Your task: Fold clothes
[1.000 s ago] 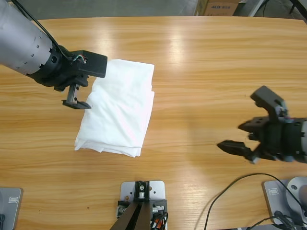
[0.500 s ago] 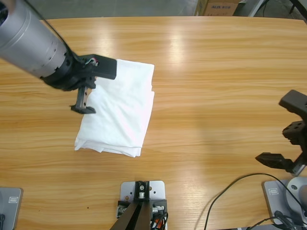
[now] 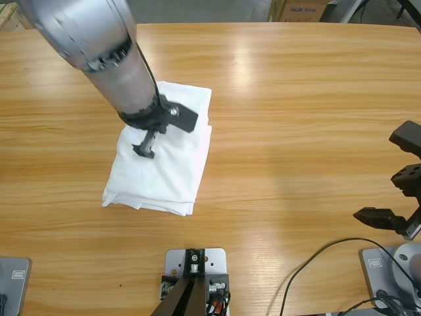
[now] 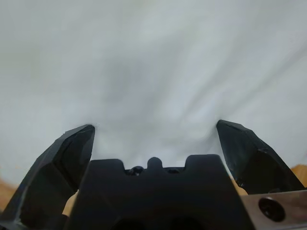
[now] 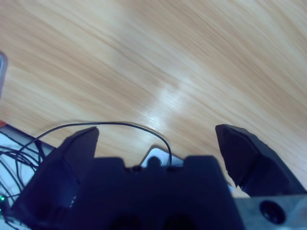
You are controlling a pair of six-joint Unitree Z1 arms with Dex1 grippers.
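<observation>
The clothes are a folded white T-shirt lying left of the table's middle. The same cloth fills the left wrist view. My left gripper hangs over the upper half of the fold, open, with nothing between its fingers. In its own view the left gripper has its jaws spread wide just above the cloth. My right gripper sits at the table's right edge, far from the shirt. Open as well, the right gripper looks down on bare wood.
The wooden table stretches wide between shirt and right arm. A black cable loops near the front right edge, and this cable also arcs across the right wrist view. A cardboard box stands beyond the far edge.
The left arm has swung right, from the shirt's left edge to above its upper half. The right gripper drew back to the right edge a second ago and has since barely moved.
</observation>
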